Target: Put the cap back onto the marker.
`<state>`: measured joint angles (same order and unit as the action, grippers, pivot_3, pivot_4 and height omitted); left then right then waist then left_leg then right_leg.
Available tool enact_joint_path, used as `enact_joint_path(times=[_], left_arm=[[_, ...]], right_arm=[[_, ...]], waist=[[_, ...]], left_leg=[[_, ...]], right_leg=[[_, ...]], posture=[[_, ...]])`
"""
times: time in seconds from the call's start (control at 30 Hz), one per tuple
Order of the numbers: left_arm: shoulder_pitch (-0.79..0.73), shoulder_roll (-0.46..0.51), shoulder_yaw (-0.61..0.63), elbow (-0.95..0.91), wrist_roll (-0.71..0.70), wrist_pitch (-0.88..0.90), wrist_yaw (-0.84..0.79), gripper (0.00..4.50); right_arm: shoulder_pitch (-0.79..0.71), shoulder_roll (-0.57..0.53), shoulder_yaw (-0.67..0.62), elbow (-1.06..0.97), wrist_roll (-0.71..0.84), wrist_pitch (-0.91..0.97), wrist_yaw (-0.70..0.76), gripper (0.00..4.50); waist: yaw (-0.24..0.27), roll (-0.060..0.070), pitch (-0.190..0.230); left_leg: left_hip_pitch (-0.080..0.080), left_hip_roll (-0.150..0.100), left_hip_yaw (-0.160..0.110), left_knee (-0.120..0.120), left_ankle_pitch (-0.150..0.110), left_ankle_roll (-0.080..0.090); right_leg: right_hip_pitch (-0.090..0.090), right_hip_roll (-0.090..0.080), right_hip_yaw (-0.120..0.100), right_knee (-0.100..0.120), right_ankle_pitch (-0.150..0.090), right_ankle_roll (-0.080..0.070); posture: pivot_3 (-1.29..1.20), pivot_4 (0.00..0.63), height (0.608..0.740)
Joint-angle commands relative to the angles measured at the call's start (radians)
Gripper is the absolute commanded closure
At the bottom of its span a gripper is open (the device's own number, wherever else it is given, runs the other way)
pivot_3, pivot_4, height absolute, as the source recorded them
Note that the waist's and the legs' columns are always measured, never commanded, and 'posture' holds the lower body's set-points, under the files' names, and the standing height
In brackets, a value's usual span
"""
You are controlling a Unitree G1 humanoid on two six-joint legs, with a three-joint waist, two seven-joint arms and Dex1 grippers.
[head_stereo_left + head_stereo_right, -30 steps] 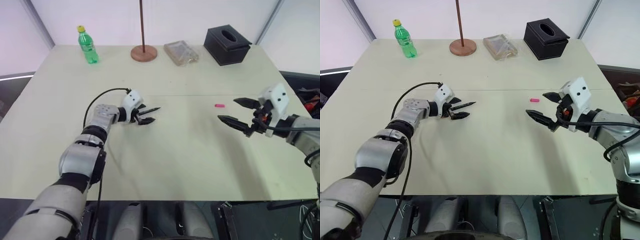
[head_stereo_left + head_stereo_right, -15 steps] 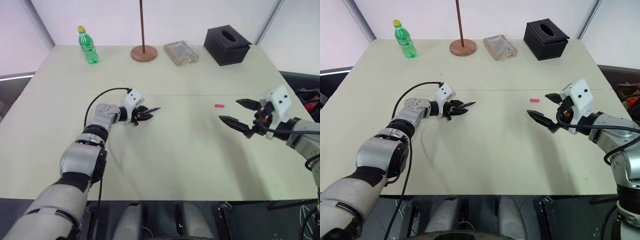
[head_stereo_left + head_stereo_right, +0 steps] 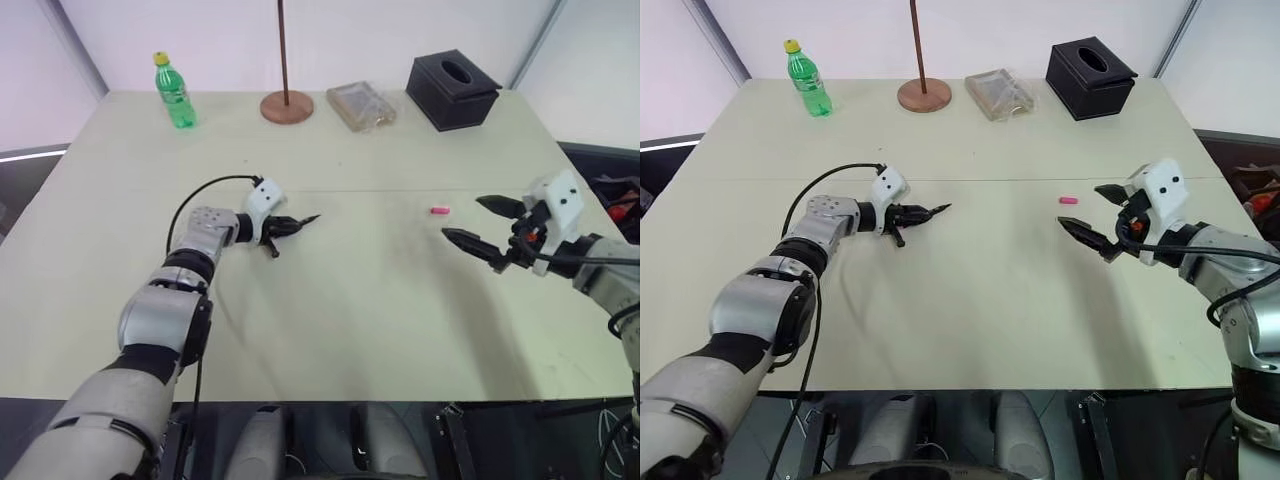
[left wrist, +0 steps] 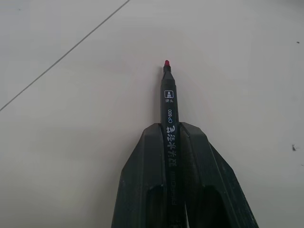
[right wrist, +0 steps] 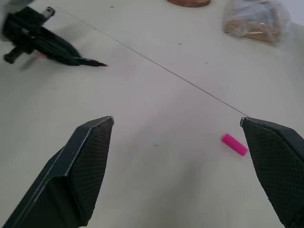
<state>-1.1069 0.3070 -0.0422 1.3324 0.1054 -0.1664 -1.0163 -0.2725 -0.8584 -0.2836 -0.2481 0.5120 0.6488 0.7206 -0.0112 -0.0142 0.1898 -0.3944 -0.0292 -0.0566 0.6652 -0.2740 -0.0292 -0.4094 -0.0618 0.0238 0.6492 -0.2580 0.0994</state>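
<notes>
You're looking at one marker (image 4: pixel 169 118), one cap (image 5: pixel 234 144), one bottle (image 3: pixel 175 90), one pole (image 3: pixel 283 50) on a round base, one clear bag (image 3: pixel 364 105), one black box (image 3: pixel 453 91), all on one table (image 3: pixel 360 310).

Left gripper (image 3: pixel 282 228) is sitting fully closed on the marker, both fingers (image 4: pixel 142 180) clamping the barrel. The marker's long axis is running along the fingers, its red tip sticking out past them and pointing toward your right side, close over the table near the middle.

Right gripper (image 3: pixel 1102 216) is hanging wide open with nothing in it, aiming left toward the cap. The cap is lying flat on the table just beyond the right gripper's fingers (image 5: pixel 88 156), untouched and well apart from the marker tip. In the head views its long axis is running roughly left-right.
</notes>
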Motion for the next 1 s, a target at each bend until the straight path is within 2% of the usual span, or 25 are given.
enact_joint_path(times=[0.03,0.2,0.4,0.53,0.63,0.83,1.0], left_arm=[[-0.079,0.035,0.021,-0.033,-0.021,-0.05,-0.107,4.45],[-0.175,0.086,0.035,-0.072,-0.058,-0.061,-0.307,4.45],[-0.247,0.155,0.023,-0.188,-0.127,0.029,-0.583,4.45],[-0.207,0.206,-0.041,-0.374,-0.245,0.132,-0.598,4.45],[-0.152,0.246,-0.044,-0.538,-0.321,0.223,-0.598,4.45],[-0.044,0.287,-0.003,-0.737,-0.364,0.34,-0.561,4.45],[0.025,0.314,0.016,-0.849,-0.391,0.414,-0.521,4.45]], right_arm=[[-0.057,-0.059,0.025,0.114,-0.088,-0.12,0.057,0.06],[-0.19,-0.091,0.112,0.343,-0.195,-0.268,0.138,0.06],[-0.382,-0.06,0.253,0.636,-0.309,-0.417,0.271,0.06],[-0.49,-0.029,0.331,0.792,-0.376,-0.514,0.357,0.06],[-0.58,0.018,0.371,0.916,-0.433,-0.584,0.358,0.06],[-0.699,0.107,0.448,1.164,-0.559,-0.744,0.33,0.06],[-0.788,0.132,0.479,1.373,-0.645,-0.82,0.283,0.06]], waist=[[-0.001,0.0,0.0],[-0.006,-0.001,0.001],[-0.011,0.0,0.001],[-0.014,0.0,0.002],[-0.027,0.001,0.002],[-0.034,0.001,0.003],[-0.032,0.002,0.003]], left_leg=[[0.0,-0.001,0.0,0.0,0.0,0.0],[-0.001,-0.001,0.002,0.0,0.0,0.0],[0.0,-0.001,0.005,-0.001,0.0,0.0],[-0.002,0.001,0.003,0.0,0.0,0.0],[-0.003,0.003,0.002,0.0,0.0,0.0],[-0.003,0.003,0.001,0.0,0.0,0.0],[-0.006,0.003,0.001,0.0,0.001,-0.002]], right_leg=[[0.0,0.0,0.0,0.0,0.0,0.0],[-0.001,0.0,0.0,0.0,0.0,0.0],[-0.001,0.001,0.0,-0.001,0.0,0.0],[-0.003,0.001,0.001,0.0,0.0,0.0],[-0.003,0.001,0.001,0.0,0.0,0.0],[-0.004,0.001,0.001,0.001,0.0,0.0],[-0.007,0.001,0.002,0.001,0.0,0.0]], posture=[[0.0,0.15,0.74],[0.0,0.15,0.74],[0.0,0.15,0.74],[0.0,0.15,0.74],[0.0,0.15,0.74],[0.0,0.15,0.74],[0.0,0.15,0.74]])
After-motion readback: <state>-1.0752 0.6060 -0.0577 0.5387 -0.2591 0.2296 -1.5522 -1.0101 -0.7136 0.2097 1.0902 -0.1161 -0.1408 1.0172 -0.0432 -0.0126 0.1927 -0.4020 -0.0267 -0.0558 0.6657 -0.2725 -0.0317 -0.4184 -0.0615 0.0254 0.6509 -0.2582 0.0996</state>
